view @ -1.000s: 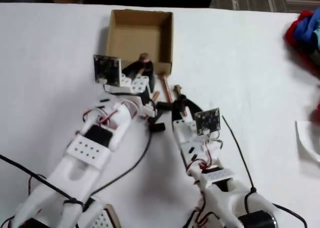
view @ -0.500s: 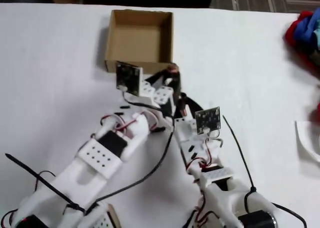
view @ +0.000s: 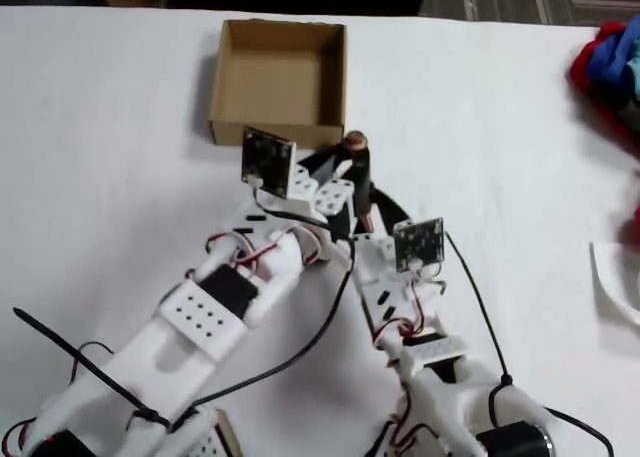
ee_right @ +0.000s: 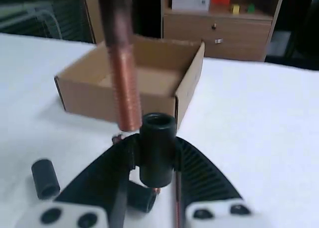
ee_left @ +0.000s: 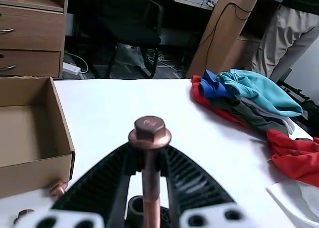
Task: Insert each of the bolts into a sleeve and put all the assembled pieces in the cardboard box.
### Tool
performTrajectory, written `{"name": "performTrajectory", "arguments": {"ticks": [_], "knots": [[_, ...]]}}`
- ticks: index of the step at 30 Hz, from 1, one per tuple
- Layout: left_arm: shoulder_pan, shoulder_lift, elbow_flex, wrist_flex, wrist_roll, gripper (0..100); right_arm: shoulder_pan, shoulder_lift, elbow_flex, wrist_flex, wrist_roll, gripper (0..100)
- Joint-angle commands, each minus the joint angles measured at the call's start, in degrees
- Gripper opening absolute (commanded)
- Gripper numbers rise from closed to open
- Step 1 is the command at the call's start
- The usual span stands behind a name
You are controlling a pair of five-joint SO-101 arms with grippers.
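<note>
Step in hand: seating the copper-coloured hex-head metal bolt (ee_left: 150,134) in the short black cylindrical sleeve (ee_right: 157,144); by my reading it has not entered yet.
Left claw (ee_left: 148,160): clamped on the bolt's shank just under the head, with the bolt upright and head up, just in front of the open brown cardboard box (view: 275,134).
Right claw (ee_right: 155,160): clamped around the sleeve, which stands upright with its bore facing up, also just in front of the box's near wall.
Doing it well: the threaded tip hangs just beside the bore, not over it. Centre it first, keep both axes parallel, then lower slowly so the threads do not catch the rim.
Right wrist view adds: the tip-to-bore offset, though I cannot tell whether they touch. It also shows a spare black sleeve (ee_right: 44,178) on the table near the box.
Left wrist view adds: the grip under the head, and another bolt's copper head (ee_left: 59,188) against the box wall.
High view adds: both arms meeting in front of the box's near wall, and the box floor bare.
</note>
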Motion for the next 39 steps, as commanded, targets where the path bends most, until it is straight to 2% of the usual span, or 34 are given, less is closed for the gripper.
{"name": "performTrajectory", "arguments": {"ticks": [1,15,22,31,34,39], "knots": [[-0.53,-1.67,-4.0,-1.76,-0.97,3,0.31,-0.13,1.23,-7.6,-0.09,1.9],[-0.62,-1.32,-6.64,-4.13,-1.14,3,-0.57,0.04,1.32,-6.2,0.0,1.9],[-0.62,8.09,-8.31,-4.57,-10.81,3,-1.1,0.04,1.32,-6.11,0.0,1.9],[-0.62,13.71,-11.21,-4.04,-11.69,3,-0.92,0.04,1.32,-6.11,0.0,1.9],[-0.62,13.45,-9.54,-1.58,-11.69,3,-0.92,0.04,1.32,-6.11,0.0,1.9],[-0.62,11.69,-8.57,7.91,-12.13,3,-0.92,0.04,1.32,-6.11,0.0,1.9]]}}
